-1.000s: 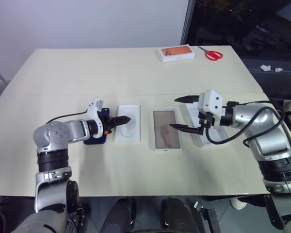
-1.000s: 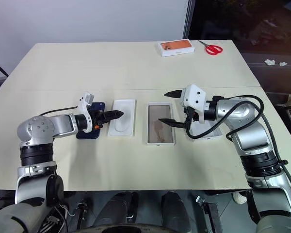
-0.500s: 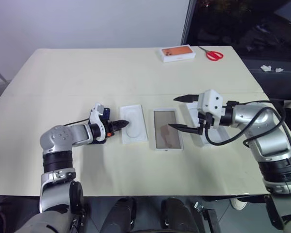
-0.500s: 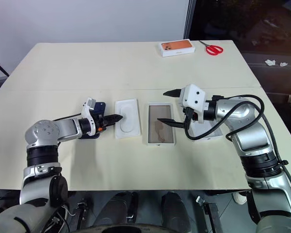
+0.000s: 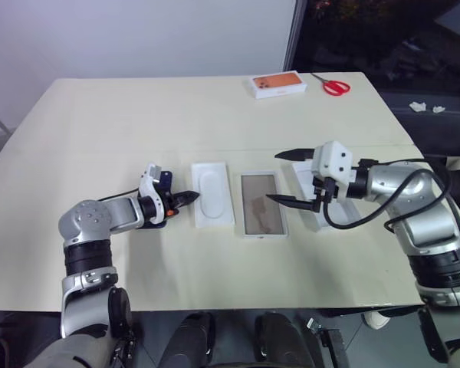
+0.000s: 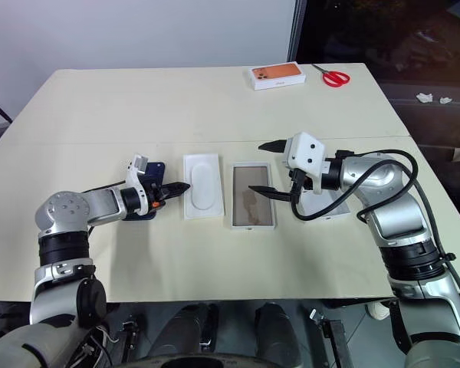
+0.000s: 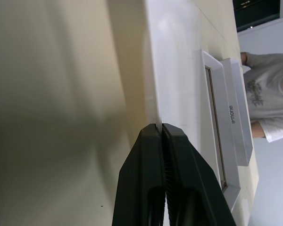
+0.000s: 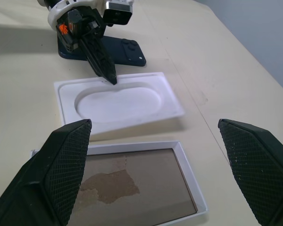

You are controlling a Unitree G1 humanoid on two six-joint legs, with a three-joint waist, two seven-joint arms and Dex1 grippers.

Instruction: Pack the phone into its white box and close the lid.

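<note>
Both end effectors: I see left end effector (image 6: pixel 181 186) now pinched on insert (image 6: pixel 202 186) edge; right end effector (image 6: pixel 273 167) wide, empty.
Meaning: I judge insert clears before phone (image 8: pixel 120 50) loads.

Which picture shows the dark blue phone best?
The right wrist view: the phone lies flat on the table with its camera cluster showing, behind the shut left gripper. In both eye views it is a small dark patch mostly hidden by that gripper's wrist.
</note>
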